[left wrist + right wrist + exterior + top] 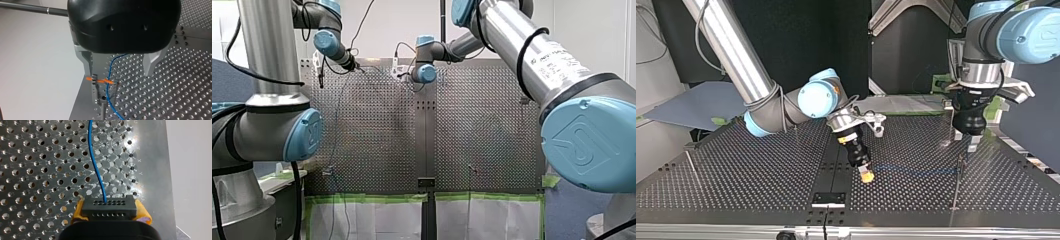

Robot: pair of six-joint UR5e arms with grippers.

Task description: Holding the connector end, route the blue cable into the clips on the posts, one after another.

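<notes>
- Our right gripper (110, 213) is clamped on the black connector (110, 206): in the right wrist view its yellow pads (77, 211) press on both ends of the block
- The blue cable (96, 170) leaves the middle of the connector's face and runs ahead of the gripper over the perforated table (37, 157)
- In the top view we find this gripper (866, 175) just right of the middle, tilted, its yellow tip low over the table (736, 175); we cannot tell whether it touches the plate
- From there the cable (916, 170) is stretched in a nearly straight line towards that view's right, as far as a thin post (961, 164) that stands just below our left gripper (967, 142)
- Our left gripper (118, 68) is open and grips nothing: in the left wrist view its two metal fingers (86, 62) stand well apart, and the cable (108, 90) passes between them without touching either
- Under those fingers a clip (100, 81) with an orange piece sits on top of the post (102, 111); the cable crosses the orange piece and goes on past the post, and we cannot tell whether it is seated in the clip
- Another thin post (690, 161) stands near the top view's left edge, well apart from the cable
</notes>
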